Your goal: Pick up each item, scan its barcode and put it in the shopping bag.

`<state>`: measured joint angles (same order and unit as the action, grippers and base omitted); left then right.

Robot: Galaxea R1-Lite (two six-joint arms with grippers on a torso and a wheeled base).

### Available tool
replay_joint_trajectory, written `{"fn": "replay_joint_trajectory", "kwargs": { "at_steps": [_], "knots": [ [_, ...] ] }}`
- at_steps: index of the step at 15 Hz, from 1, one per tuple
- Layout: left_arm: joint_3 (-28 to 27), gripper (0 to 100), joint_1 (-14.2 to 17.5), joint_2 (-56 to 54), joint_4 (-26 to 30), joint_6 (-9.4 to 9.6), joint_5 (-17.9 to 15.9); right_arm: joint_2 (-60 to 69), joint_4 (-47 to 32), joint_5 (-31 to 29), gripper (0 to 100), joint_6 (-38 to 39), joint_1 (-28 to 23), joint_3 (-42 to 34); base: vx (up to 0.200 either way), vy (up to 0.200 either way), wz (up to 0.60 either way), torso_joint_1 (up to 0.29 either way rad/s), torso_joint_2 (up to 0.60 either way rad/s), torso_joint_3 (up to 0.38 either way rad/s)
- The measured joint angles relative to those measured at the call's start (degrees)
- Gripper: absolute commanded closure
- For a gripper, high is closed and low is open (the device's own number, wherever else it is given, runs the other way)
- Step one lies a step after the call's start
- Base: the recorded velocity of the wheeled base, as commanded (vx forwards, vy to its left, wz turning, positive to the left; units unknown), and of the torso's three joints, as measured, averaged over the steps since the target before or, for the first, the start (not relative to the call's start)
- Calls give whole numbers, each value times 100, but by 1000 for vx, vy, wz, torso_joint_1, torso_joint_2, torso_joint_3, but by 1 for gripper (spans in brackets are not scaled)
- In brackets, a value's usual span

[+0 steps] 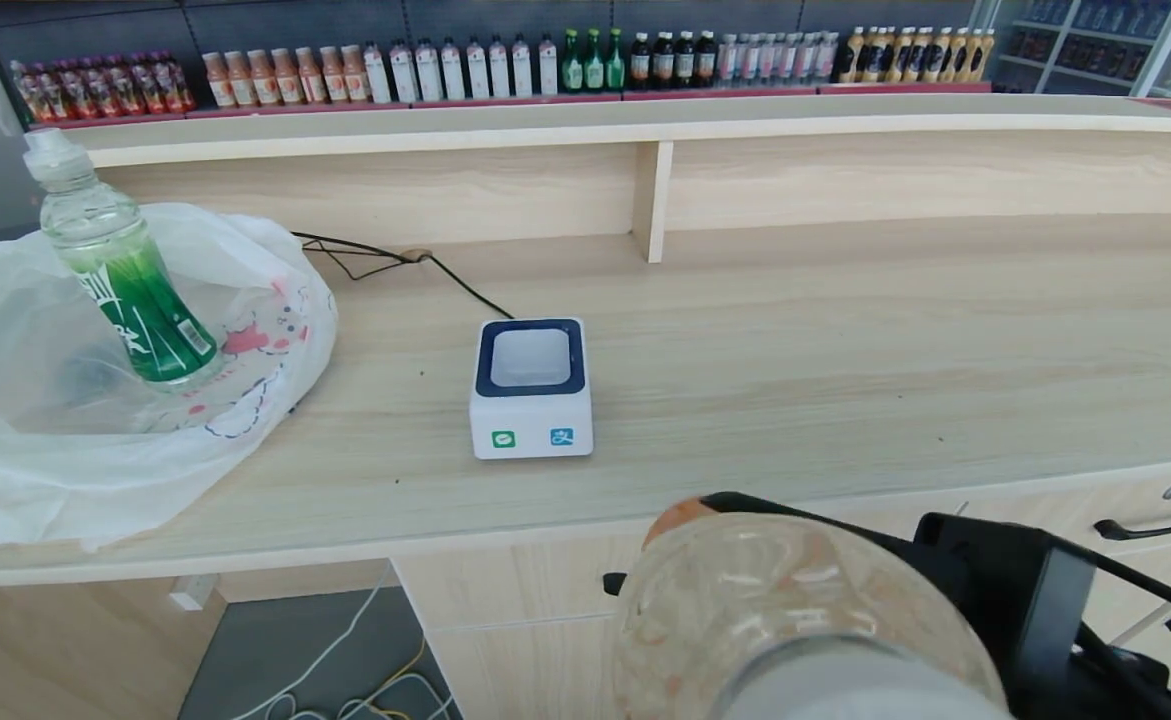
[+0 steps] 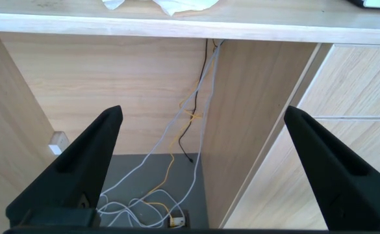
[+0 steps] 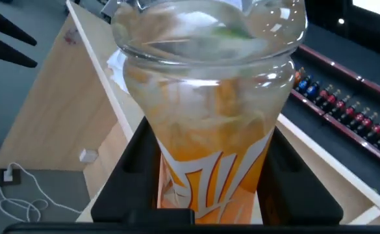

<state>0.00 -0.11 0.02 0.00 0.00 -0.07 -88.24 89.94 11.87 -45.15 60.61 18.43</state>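
A clear bottle (image 1: 795, 610) with an orange label is held low in front of the counter's front edge, close to the head camera, cap end toward it. My right gripper (image 3: 209, 179) is shut on this bottle (image 3: 209, 84), one black finger on each side of the label. The white scanner (image 1: 531, 388) with a blue-rimmed window sits mid-counter. At the left lies the white shopping bag (image 1: 35, 440), with a green-labelled bottle (image 1: 125, 270) leaning inside it. My left gripper (image 2: 202, 162) is open below the counter, holding nothing.
The wooden counter (image 1: 845, 350) has a raised back shelf with a divider (image 1: 653, 195). A black cable (image 1: 395, 262) runs from the scanner toward the bag. Drink bottles (image 1: 585, 60) line the far shelf. Drawer handles (image 1: 1155, 525) are at the right. Loose cables (image 2: 157, 195) hang under the counter.
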Motion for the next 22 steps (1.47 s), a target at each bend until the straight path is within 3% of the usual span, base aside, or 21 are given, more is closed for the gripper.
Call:
{"fn": "replay_joint_trajectory", "kwargs": {
  "at_steps": [3,5,8,18,22],
  "knots": [
    [0,0,1,0,0,0,0,-274,5,484,100,-250,22,183,0,0,0,0,0,0],
    [0,0,4,0,0,0,0,-361,2,495,100,-323,83,212,0,0,0,0,0,0],
    [0,0,0,0,0,0,2,-444,0,490,100,-1211,352,251,0,0,0,0,0,0],
    [0,0,0,0,0,0,0,-449,0,479,100,-3101,358,343,0,0,0,0,0,0],
    [0,0,4,0,0,0,0,-514,7,510,100,-3532,355,521,0,0,0,0,0,0]
  ]
}}
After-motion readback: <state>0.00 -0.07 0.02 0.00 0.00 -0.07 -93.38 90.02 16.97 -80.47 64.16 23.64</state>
